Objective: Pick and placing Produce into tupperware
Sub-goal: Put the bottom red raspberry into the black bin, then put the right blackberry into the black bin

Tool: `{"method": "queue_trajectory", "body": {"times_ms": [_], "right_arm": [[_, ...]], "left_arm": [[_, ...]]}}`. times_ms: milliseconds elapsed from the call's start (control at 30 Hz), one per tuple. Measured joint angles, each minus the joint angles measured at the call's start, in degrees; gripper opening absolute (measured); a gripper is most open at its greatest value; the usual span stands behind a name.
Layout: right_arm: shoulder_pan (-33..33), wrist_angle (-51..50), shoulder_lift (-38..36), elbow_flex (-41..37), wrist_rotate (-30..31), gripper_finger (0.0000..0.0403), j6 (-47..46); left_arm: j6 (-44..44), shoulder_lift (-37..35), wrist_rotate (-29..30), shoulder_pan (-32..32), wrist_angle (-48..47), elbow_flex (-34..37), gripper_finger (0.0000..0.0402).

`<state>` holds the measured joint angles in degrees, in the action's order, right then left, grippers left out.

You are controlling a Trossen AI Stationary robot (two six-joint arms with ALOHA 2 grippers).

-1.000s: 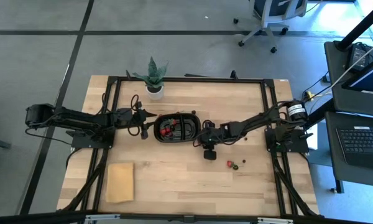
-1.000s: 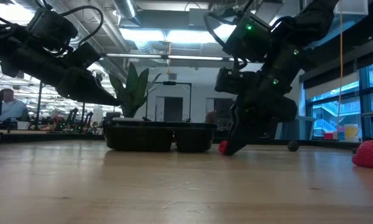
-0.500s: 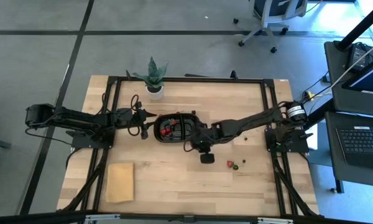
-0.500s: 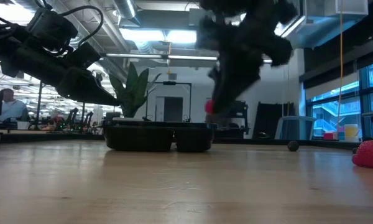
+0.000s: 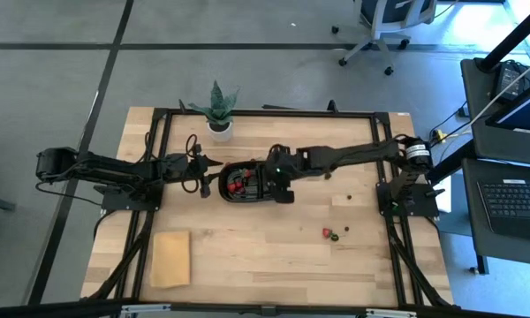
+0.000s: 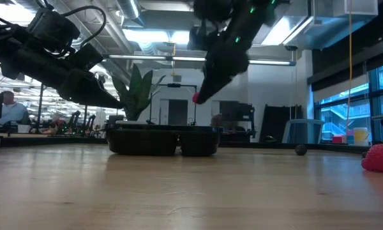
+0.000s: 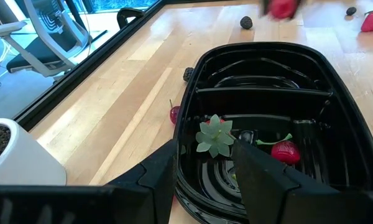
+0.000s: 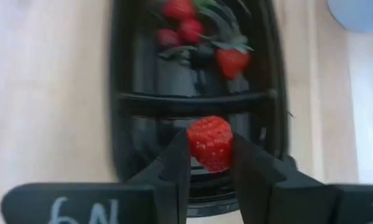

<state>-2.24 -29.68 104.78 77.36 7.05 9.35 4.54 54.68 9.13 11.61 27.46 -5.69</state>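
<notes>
The black tupperware (image 5: 252, 168) stands on the table's middle, with a centre divider. Its left compartment holds several red pieces of produce (image 5: 237, 184). My right gripper (image 8: 210, 148) hangs above the right compartment, shut on a red raspberry (image 8: 210, 142), which shows over the tray's rim in the low view (image 6: 196, 98). My left gripper (image 7: 205, 171) stands at the tupperware's left end with one finger (image 7: 158, 171) outside the end wall and one (image 7: 258, 177) inside. More produce (image 5: 329, 233) lies loose on the wood to the tray's right. My right gripper pinches the raspberry by its two opposite sides (image 8: 195, 148) between its two fingers. The fingers slant down from the table's right. The berry is lifted clear, above the tray's right compartment. My left gripper straddles the tray's end wall (image 7: 181, 180); whether it touches it, I cannot tell.
A potted plant (image 5: 218, 113) stands behind the tray at the far edge. A flat tan block (image 5: 170, 258) lies near the front left. A loose strawberry (image 6: 380, 158) and a dark berry (image 6: 300, 150) rest right of the tray. A black frame (image 5: 382, 150) borders the table.
My right gripper has risen from the table beside the tray's right end, carrying the raspberry. It has gone toward the table's left and far edge until it hangs over the tray's right compartment. The berry is now lifted clear of the wood.
</notes>
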Motion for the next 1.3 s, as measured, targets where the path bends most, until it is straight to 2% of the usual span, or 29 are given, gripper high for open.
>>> {"method": "queue_trajectory", "body": {"times_ms": [367,667,900,1033,1200,1300], "right_arm": [[-2.25,1.16,7.36,0.0,-2.8,0.0093,1.63],[-2.23,1.19,8.2,0.01,-2.67,0.0148,-0.1],[-2.23,0.79,8.14,0.0,-2.66,0.0157,-1.17],[-1.86,-4.56,5.55,-0.02,-2.66,0.0154,-2.33],[-0.31,-19.61,-1.27,0.0,-2.65,0.015,-9.62],[0.66,-24.36,-6.48,0.0,-2.65,0.015,-13.59]], "left_arm": [[0.04,0.0,0.0,-0.02,-0.02,0.0,0.0147],[0.06,0.0,0.0,0.0,-0.02,0.0,0.0147],[0.04,0.0,0.0,-0.02,-0.02,0.0,0.0147],[0.02,0.0,0.0,0.0,-0.02,0.0,0.0147],[0.02,0.0,0.0,-0.02,-0.02,0.0,0.0147],[0.02,0.0,0.0,0.0,-0.02,0.0,0.0147]]}}
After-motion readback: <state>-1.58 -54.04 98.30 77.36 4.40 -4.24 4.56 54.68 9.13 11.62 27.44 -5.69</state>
